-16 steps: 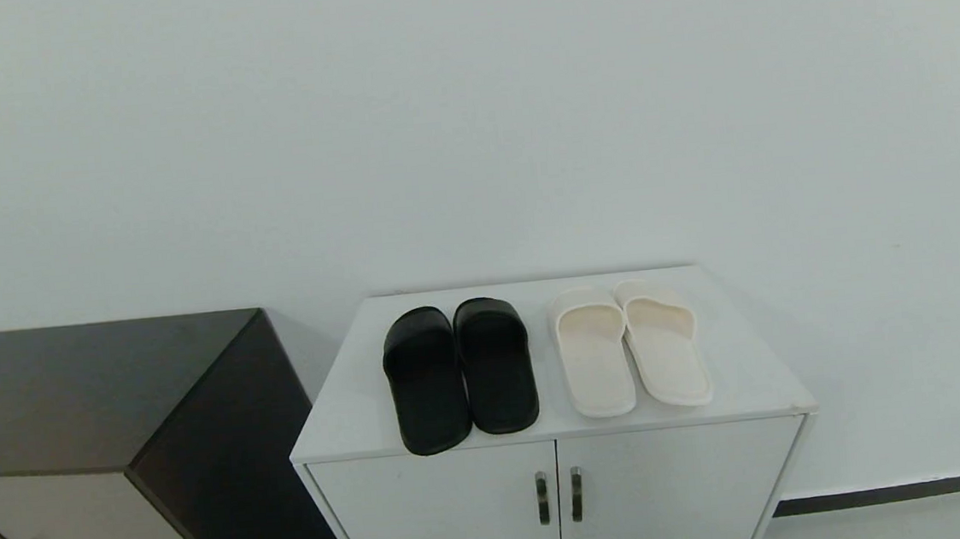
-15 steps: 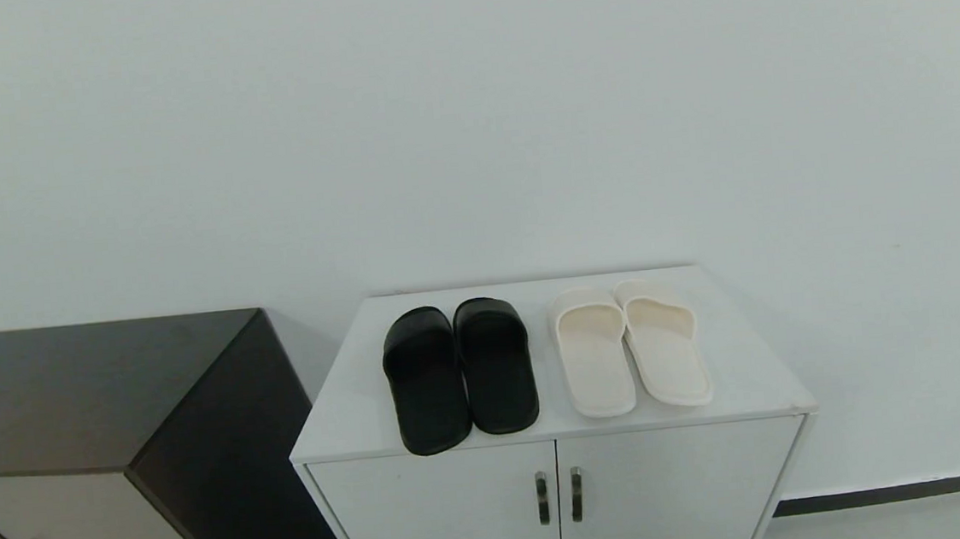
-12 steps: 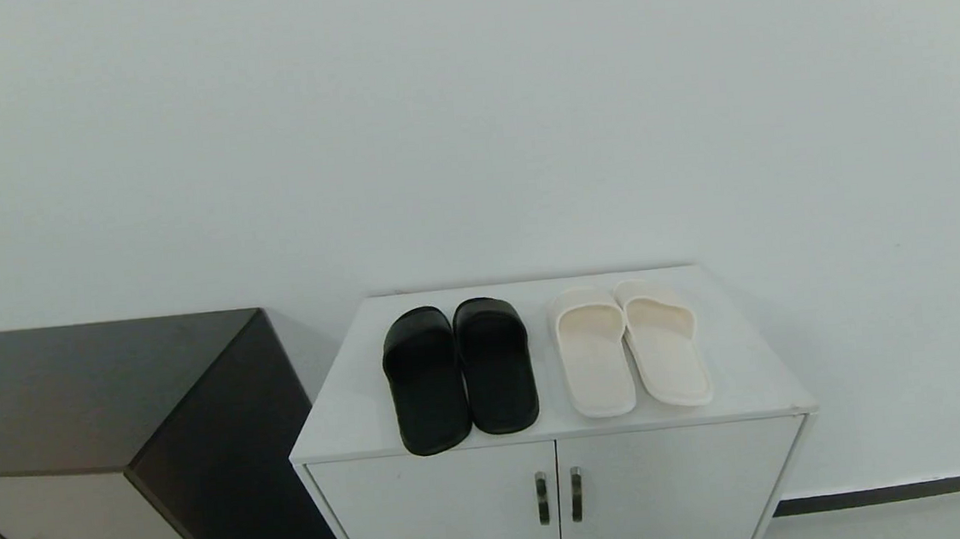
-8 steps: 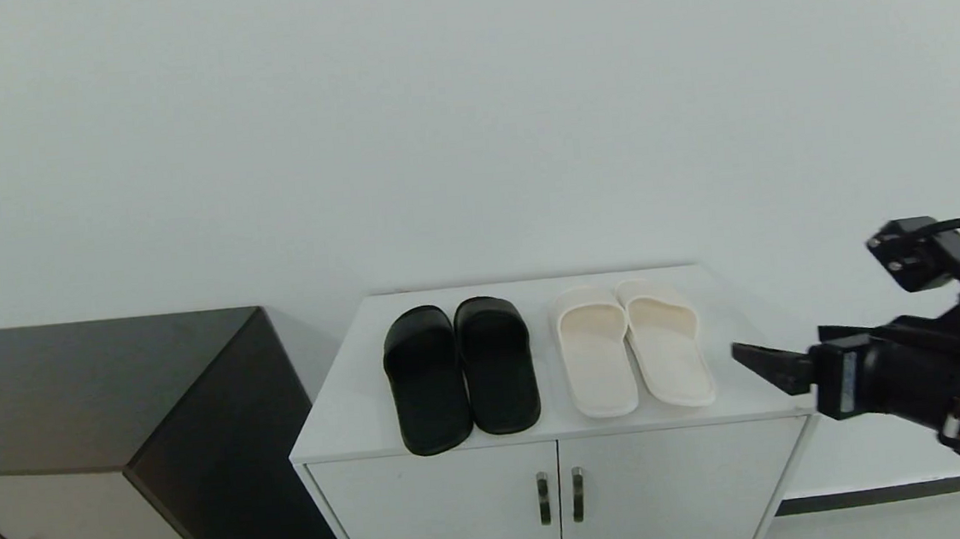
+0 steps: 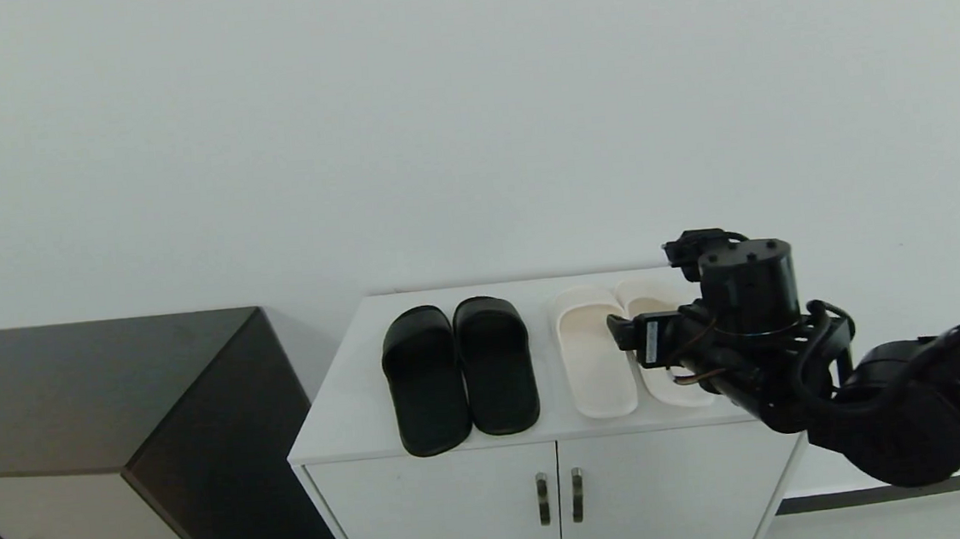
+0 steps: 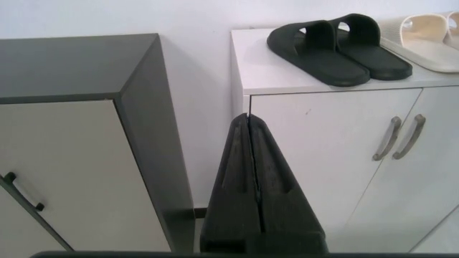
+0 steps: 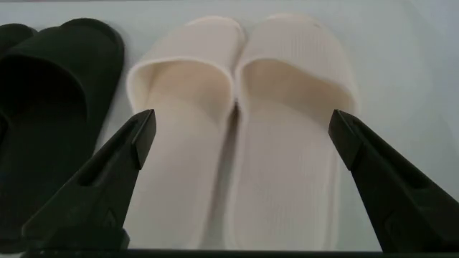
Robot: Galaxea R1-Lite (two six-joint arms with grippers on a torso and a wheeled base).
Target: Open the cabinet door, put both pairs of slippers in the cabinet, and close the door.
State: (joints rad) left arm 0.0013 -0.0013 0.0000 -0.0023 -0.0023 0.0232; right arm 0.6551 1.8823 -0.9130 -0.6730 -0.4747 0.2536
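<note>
**Reaching for slippers with the doors still shut**

My right jaws are spread wide and hold nothing. They hover over the cabinet (image 5: pixel 345 409) top, straddling the cream slippers (image 5: pixel 594 355), which lie side by side on its right half. The black slippers (image 5: pixel 429 385) lie on its left half. My left jaws are pressed together and empty, low in front of the cabinet's left corner.

Both doors (image 5: pixel 439 513) are shut and the handles (image 5: pixel 542 498) at the cabinet's middle are untouched. If I lift a pair now, I judge I would be left holding it with nowhere to put it.

The grip worries me too. If I close across two loose, soft slippers, they may buckle or slide over one another, and one could drop out. If I come down crooked, I could shove the pair toward the cabinet's front edge. One black heel already seems to sit at that edge, so a nudge might tip it to the floor.
</note>
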